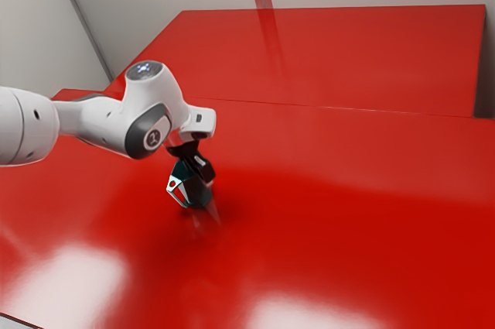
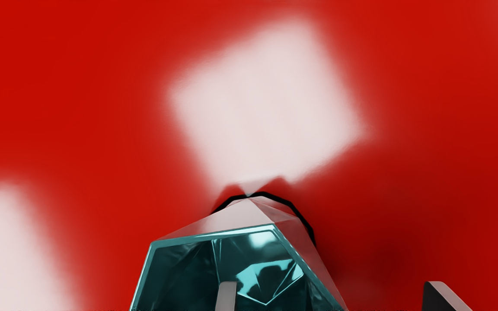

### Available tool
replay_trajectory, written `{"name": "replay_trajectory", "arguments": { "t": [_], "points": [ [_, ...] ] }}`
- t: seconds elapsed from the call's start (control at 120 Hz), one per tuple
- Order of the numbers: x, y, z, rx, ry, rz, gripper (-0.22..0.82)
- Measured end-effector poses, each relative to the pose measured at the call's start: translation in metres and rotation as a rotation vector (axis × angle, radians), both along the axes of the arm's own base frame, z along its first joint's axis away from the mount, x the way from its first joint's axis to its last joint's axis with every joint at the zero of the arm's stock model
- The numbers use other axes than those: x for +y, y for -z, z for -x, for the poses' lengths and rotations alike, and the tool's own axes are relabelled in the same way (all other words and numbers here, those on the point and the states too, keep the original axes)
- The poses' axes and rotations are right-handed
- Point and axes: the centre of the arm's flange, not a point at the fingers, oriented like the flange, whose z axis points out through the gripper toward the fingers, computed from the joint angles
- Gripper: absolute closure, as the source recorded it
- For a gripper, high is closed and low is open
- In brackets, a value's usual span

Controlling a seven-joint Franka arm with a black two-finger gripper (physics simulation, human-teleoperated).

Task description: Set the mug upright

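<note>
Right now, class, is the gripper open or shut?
Open: fingers wide apart, with table showing between the mug and one of them.

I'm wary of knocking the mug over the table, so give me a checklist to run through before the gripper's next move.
1. Gripper open: ok, its fingers stand apart.
2. Near side wall of the mug lined up between the fingers: ok, one finger overlaps the open mouth and the other is outside.
3. Both fingers touching the wall: not ok, red table shows between the wall and the outer finger.
4. Inner finger deep enough in the mouth: cannot tell.
5. Mug's base flat on the table: cannot tell, the contact is unclear.
</note>
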Motion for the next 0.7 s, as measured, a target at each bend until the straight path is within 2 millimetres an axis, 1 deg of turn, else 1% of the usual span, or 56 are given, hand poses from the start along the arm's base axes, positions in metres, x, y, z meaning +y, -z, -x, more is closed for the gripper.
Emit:
{"name": "replay_trajectory", "arguments": {
  "t": [0.133, 0.233, 0.292, 0.4, 0.475, 0.508, 0.542, 0.617, 0.7],
  "points": [
    [-0.002, -0.019, 0.002, -0.014, -0.002, 0.006, 0.14],
    [-0.001, -0.042, 0.002, -0.028, -0.014, 0.013, 0.12],
    [0.001, -0.064, -0.006, -0.047, -0.027, 0.016, 0.11],
    [0.004, -0.115, -0.025, -0.080, -0.055, 0.023, 0.07],
    [0.005, -0.163, -0.042, -0.092, -0.087, 0.026, 0.05],
    [0.006, -0.178, -0.047, -0.084, -0.104, 0.026, 0.04],
    [0.007, -0.186, -0.052, -0.066, -0.121, 0.027, 0.03],
    [0.010, -0.193, -0.066, -0.026, -0.161, 0.029, 0.02],
    [0.015, -0.197, -0.072, 0.025, -0.212, 0.042, 0.02]
  ]
}}
